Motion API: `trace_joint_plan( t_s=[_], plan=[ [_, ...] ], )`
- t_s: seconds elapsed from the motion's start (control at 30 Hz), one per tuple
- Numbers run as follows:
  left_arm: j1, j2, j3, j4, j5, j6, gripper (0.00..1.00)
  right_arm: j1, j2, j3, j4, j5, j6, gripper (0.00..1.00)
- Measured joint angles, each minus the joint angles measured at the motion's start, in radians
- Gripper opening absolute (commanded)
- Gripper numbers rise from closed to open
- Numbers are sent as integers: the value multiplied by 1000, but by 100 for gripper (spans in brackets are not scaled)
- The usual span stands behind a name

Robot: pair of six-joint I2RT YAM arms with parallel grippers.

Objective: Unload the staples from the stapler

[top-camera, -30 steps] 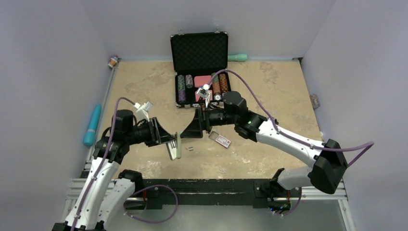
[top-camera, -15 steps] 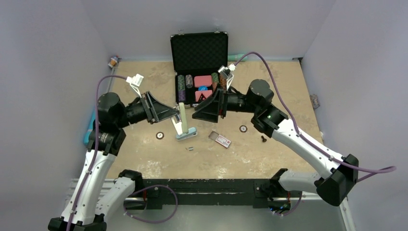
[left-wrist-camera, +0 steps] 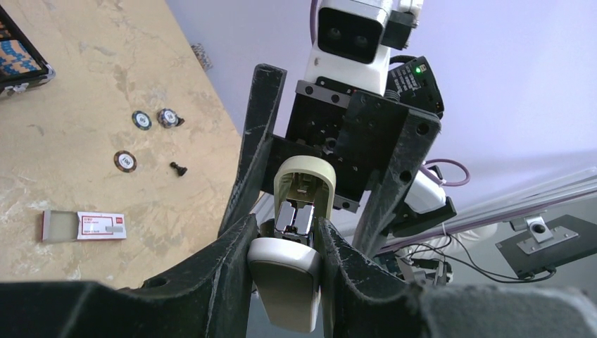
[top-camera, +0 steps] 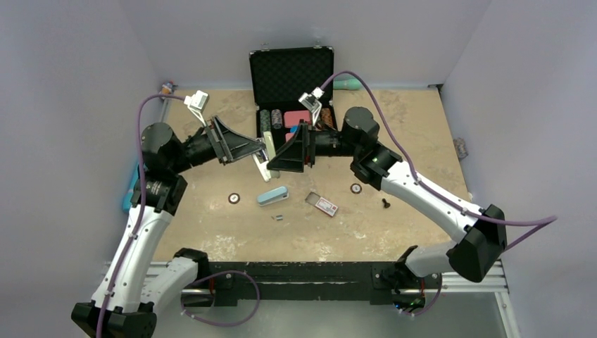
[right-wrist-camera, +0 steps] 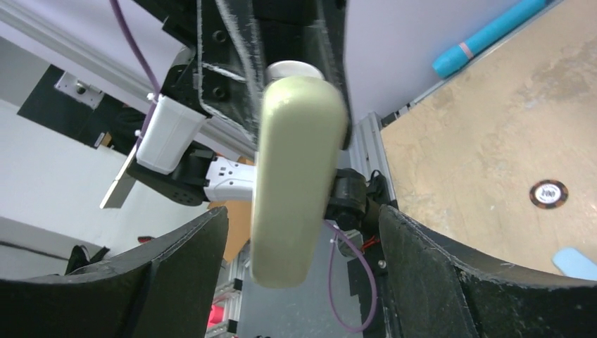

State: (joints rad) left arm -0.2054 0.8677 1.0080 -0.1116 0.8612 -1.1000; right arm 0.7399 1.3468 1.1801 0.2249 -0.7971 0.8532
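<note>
My left gripper (top-camera: 259, 156) is shut on a cream-and-grey stapler (top-camera: 265, 160) and holds it in the air above the table's middle. In the left wrist view the stapler (left-wrist-camera: 284, 273) sits between my fingers, hinged open, with its chrome magazine (left-wrist-camera: 296, 218) showing below the cream top (left-wrist-camera: 304, 177). My right gripper (top-camera: 280, 160) is open and faces the stapler. In the right wrist view the cream top (right-wrist-camera: 296, 176) stands between its spread fingers without touching them. A tiny silver-grey strip of staples (top-camera: 279, 217) lies on the table.
A light blue stapler-like piece (top-camera: 272, 196) lies on the table. Beside it is a red-and-white box (top-camera: 322, 204). Loose chips (top-camera: 234, 198) (top-camera: 356, 188) and a small black piece (top-camera: 385, 203) lie around. An open black chip case (top-camera: 292, 74) stands at the back. A blue tube (top-camera: 135, 183) lies at the left edge.
My left gripper has lifted the cream stapler higher up and toward the back. My right gripper has moved up and toward the back, close to it. The light blue piece now lies alone.
</note>
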Motion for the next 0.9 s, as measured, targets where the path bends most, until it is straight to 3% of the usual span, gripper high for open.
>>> trace_joint_plan(
  t_s=[0.6,0.67,0.8,0.9],
  plan=[
    [0,40,70,19,10,-5,0,59,68,66,59,-38,41,51],
    [0,40,70,19,11,-6,0,60,68,66,68,-42,45,41],
    [0,39,70,27,14,3,0,61,68,66,76,-53,66,0],
    [0,34,70,21,8,17,3,60,74,66,82,-62,76,0]
  ],
)
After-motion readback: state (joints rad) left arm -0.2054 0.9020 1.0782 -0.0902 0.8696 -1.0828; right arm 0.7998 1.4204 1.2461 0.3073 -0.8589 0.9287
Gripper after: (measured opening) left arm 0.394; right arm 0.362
